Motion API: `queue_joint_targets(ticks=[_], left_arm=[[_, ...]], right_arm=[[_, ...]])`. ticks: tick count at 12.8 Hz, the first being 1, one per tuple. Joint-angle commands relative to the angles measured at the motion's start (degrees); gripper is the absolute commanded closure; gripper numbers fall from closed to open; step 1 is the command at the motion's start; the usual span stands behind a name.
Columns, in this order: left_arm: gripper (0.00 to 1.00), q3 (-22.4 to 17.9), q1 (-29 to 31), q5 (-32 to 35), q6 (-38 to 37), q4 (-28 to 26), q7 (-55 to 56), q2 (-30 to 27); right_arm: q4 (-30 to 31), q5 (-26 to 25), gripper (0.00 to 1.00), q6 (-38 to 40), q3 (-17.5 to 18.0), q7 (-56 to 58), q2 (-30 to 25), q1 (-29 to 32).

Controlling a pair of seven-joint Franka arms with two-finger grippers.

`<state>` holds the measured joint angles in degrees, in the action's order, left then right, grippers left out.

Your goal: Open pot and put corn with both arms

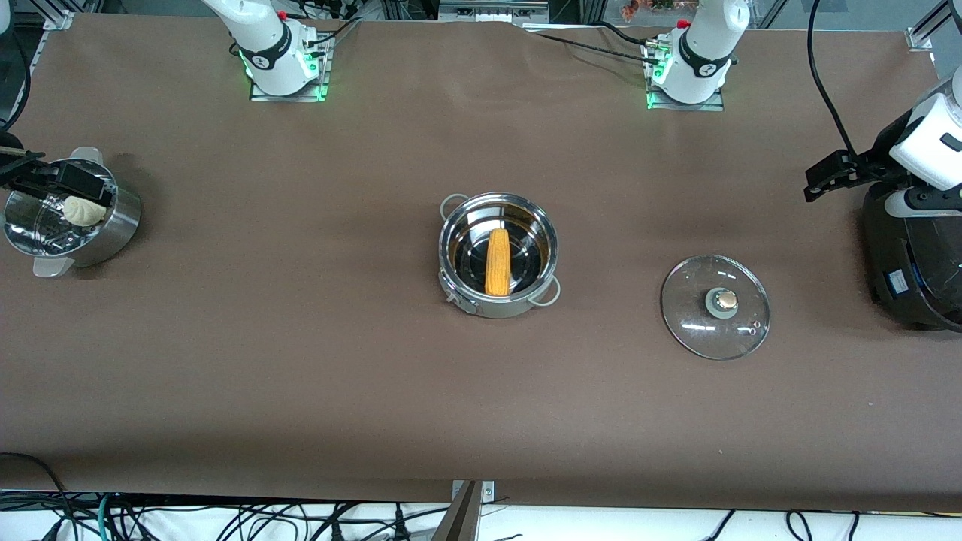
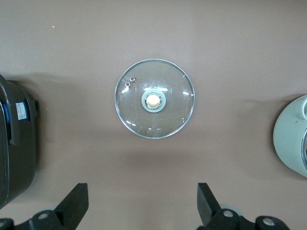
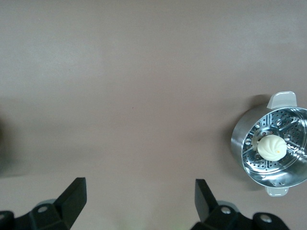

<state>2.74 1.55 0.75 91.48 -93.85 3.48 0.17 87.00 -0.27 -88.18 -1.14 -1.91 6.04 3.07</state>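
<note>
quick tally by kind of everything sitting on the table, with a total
pot: 1
glass lid: 1
corn: 1
steamer: 1
bun: 1
black cooker: 1
total: 6

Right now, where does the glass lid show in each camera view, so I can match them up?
Front view: the lid lies flat on the table, beside the pot, toward the left arm's end.
Left wrist view: the lid sits mid-picture, knob up, above the open left gripper.
Right wrist view: not in it; only the steamer shows.
Shared landmark: the black cooker, also at the left wrist picture's edge.
</note>
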Motion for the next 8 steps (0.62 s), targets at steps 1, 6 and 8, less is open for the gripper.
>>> queue_joint_targets(ticks=[1, 6, 8], left_arm=[[0.00, 0.07, 0.30, -0.57, -0.95, 0.77, -0.05, -0.09], [0.00, 0.07, 0.30, -0.57, -0.95, 0.77, -0.05, -0.09], [0.00, 0.07, 0.30, -0.57, -0.95, 0.77, -0.05, -0.09]], right_arm=[[1.42, -0.34, 0.00, -0.41, 1.23, 0.76, -0.85, 0.89], [0.98, -0.43, 0.00, -0.24, 1.23, 5.25, -0.24, 0.71], [0.72, -0.43, 0.00, -0.23, 1.05, 5.33, 0.64, 0.71]])
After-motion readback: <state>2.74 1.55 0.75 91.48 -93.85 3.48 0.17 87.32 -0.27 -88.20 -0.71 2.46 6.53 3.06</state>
